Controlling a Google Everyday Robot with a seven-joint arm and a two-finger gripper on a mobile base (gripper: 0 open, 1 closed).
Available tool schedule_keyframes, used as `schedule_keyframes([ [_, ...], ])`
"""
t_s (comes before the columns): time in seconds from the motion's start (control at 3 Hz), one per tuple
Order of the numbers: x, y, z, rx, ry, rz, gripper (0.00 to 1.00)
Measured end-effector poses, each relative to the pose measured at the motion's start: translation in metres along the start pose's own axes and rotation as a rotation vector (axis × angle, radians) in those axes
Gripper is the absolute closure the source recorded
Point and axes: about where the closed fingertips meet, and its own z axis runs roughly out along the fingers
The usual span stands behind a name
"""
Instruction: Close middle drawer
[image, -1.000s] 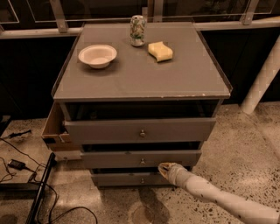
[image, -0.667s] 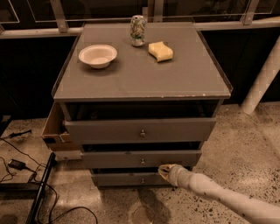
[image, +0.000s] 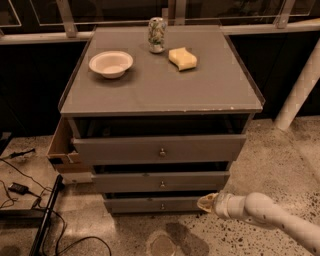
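Observation:
The grey cabinet (image: 160, 95) has three drawers, all standing out from the body. The middle drawer (image: 125, 182) is the long low front with a small round knob (image: 161, 184); it sticks out a little, with a dark gap above it. The taller top drawer (image: 120, 149) is pulled out further. The bottom drawer (image: 135, 205) is the narrowest front. My gripper (image: 206, 202), on a white arm coming in from the lower right, is low by the floor. It is in front of the bottom drawer's right end, just below the middle drawer's right corner.
On the cabinet top stand a white bowl (image: 111, 63), a patterned can (image: 157, 34) and a yellow sponge (image: 182, 58). Cables and a black adapter (image: 19, 188) lie on the floor at the left, by a dark bar (image: 46, 217). A white post (image: 299, 90) stands at the right.
My gripper has moved to the right and slightly up, away from the middle drawer's front. The drawers show no visible movement.

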Motion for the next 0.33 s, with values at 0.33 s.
schedule_keyframes([
  [0.33,-0.0075,0.0214,0.0015,-0.083,-0.024,0.003,0.81],
])
